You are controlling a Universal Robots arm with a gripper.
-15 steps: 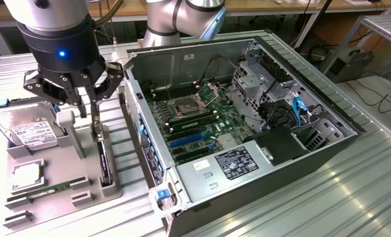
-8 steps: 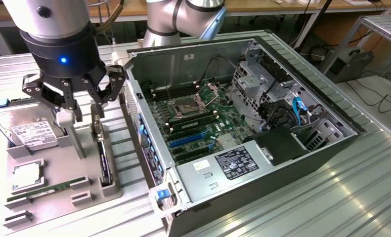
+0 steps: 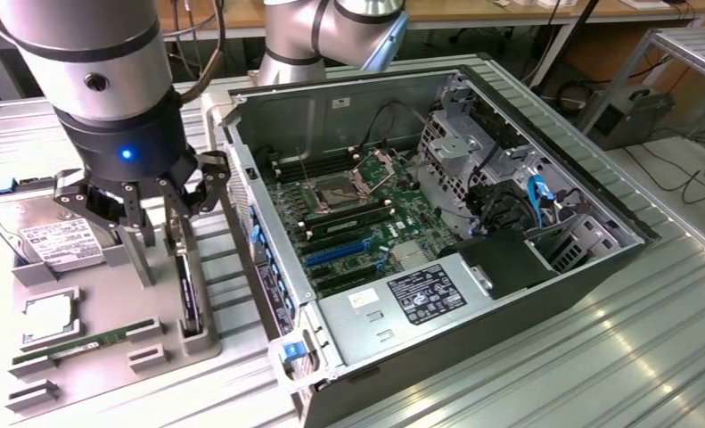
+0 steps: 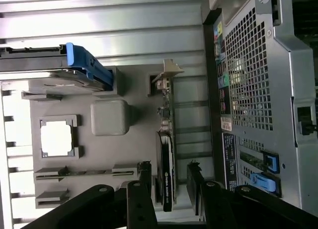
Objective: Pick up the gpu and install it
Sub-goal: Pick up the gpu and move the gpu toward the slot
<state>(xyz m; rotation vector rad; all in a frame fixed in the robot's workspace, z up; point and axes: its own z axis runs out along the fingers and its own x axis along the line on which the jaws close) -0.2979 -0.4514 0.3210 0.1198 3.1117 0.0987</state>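
1 gpu [image 3: 185, 285], 1 hard drive [image 3: 53, 239], 1 case [image 3: 328, 116].

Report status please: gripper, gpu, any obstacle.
Open gripper, fingers either side of gpu. Card on edge in tray slot, not lifted. Nothing between fingers and card.

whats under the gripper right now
The gpu stands on edge in a slot of the gray tray. The gripper straddles it with fingers open and a gap on each side. The slot hides the card's lower edge.
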